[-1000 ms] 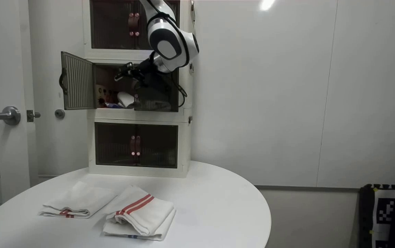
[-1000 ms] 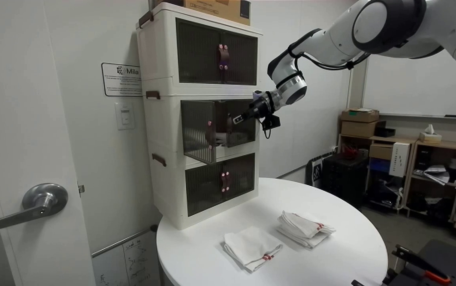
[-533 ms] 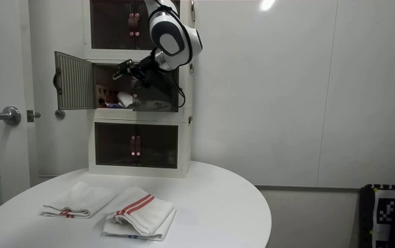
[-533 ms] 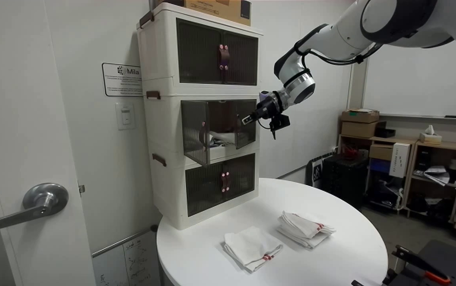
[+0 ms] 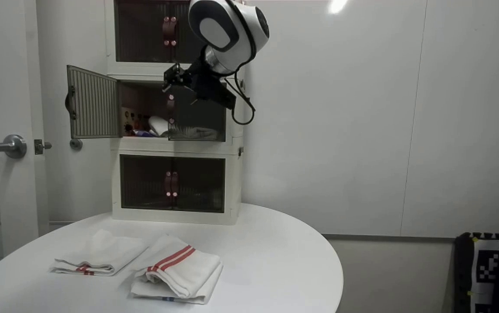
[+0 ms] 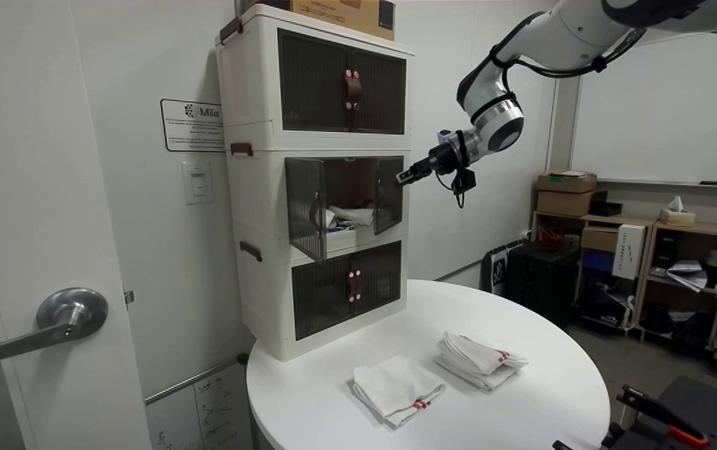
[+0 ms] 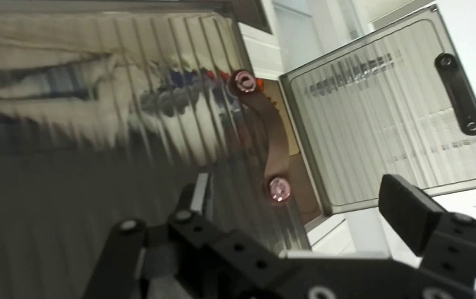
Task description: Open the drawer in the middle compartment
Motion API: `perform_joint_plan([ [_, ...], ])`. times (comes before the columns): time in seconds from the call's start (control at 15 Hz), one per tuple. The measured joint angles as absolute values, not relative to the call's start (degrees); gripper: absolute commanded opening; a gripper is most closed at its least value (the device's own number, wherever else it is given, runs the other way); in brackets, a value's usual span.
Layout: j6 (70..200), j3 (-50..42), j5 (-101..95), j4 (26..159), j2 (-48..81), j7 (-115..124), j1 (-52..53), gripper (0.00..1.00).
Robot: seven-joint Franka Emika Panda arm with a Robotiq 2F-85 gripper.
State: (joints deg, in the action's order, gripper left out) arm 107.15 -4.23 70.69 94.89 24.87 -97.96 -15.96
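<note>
The middle compartment is the middle white unit of the stack. Its drawer front is two tinted door panels. The left panel stands wide open; it also shows in the wrist view. The right panel is ajar, and its brown strap handle faces the wrist camera. Through the gap I see white cloth and red and blue items. My gripper is open and empty, its fingers wide apart. In both exterior views, the gripper hangs in front of the right panel, apart from it.
The upper unit and lower unit have their doors shut. The stack stands on a round white table with folded cloths near the front. A room door with a lever handle is beside the stack.
My gripper has drawn back from the compartment, up and to the right. Both middle panels have swung wider, the left one most visibly, and more of the inside shows.
</note>
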Motion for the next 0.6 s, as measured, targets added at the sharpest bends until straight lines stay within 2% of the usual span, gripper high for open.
perform_joint_plan([
  [0.33,114.6,-7.1,74.2,98.6,19.4,-88.5,-15.8,1.0],
  [0.6,116.7,-7.2,66.5,99.0,15.6,-71.3,-11.7,1.0],
])
